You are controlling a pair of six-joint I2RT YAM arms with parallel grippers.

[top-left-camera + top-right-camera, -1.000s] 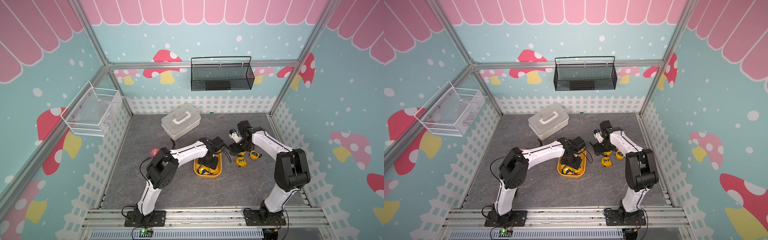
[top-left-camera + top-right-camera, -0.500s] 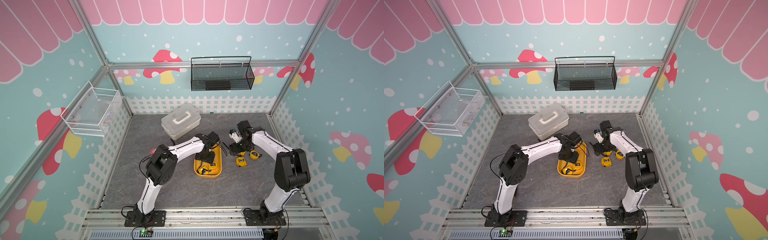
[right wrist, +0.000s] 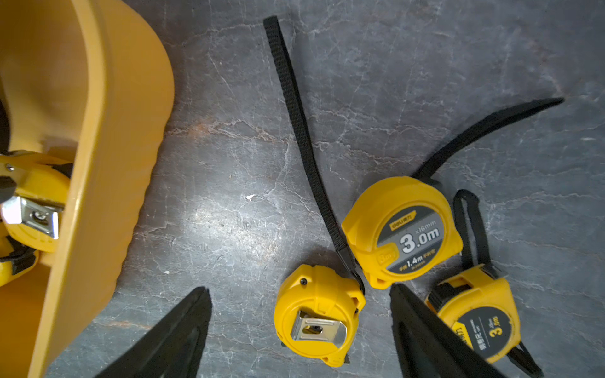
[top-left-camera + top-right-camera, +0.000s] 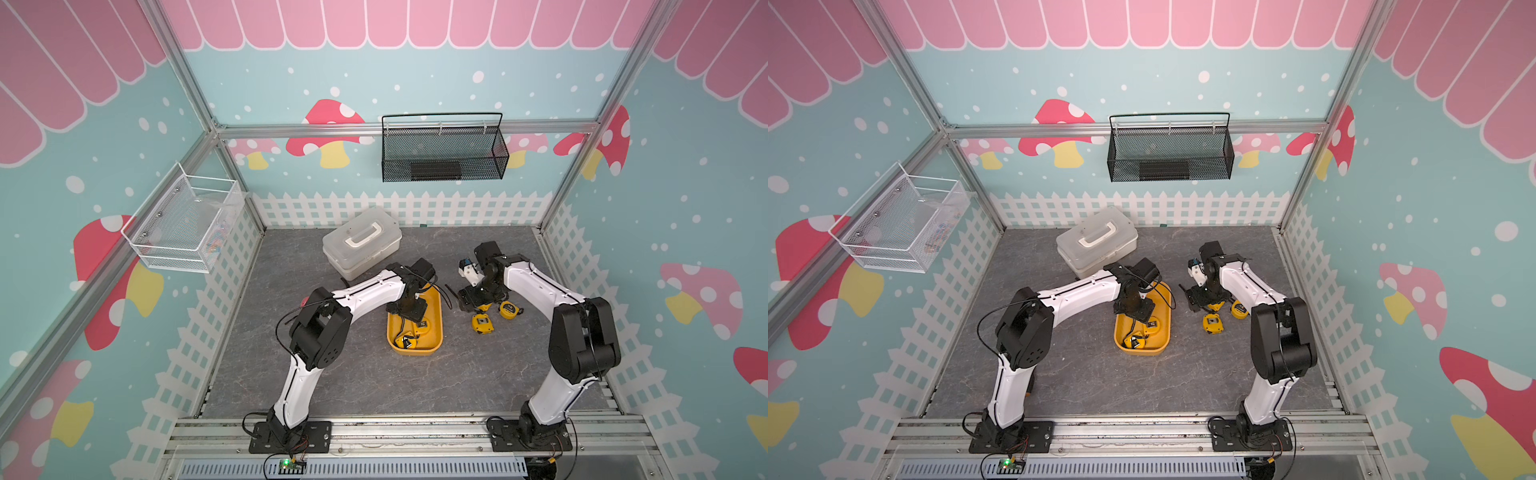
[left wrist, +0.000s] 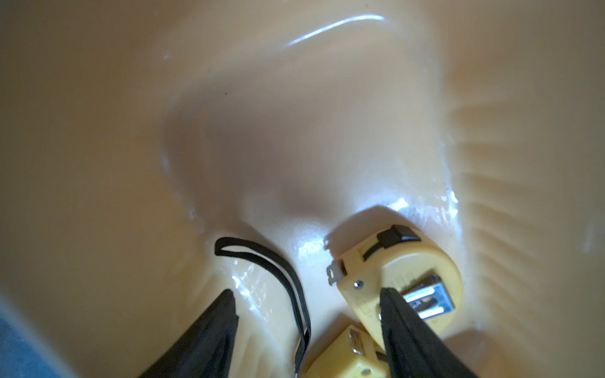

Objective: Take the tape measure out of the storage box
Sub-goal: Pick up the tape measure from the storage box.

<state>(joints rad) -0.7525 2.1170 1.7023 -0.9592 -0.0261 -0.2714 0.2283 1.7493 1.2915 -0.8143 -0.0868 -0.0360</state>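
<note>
Fingers of the left gripper are standing released inside the storage box at mid-worktop. One tip is sitting just at a yellow tape measure, contact unclear. A second tape measure is lying beside it toward the box's near end. Right of the box, the right gripper is hovering with fingers spread wide over three loose tape measures on the worktop, grasping none.
</note>
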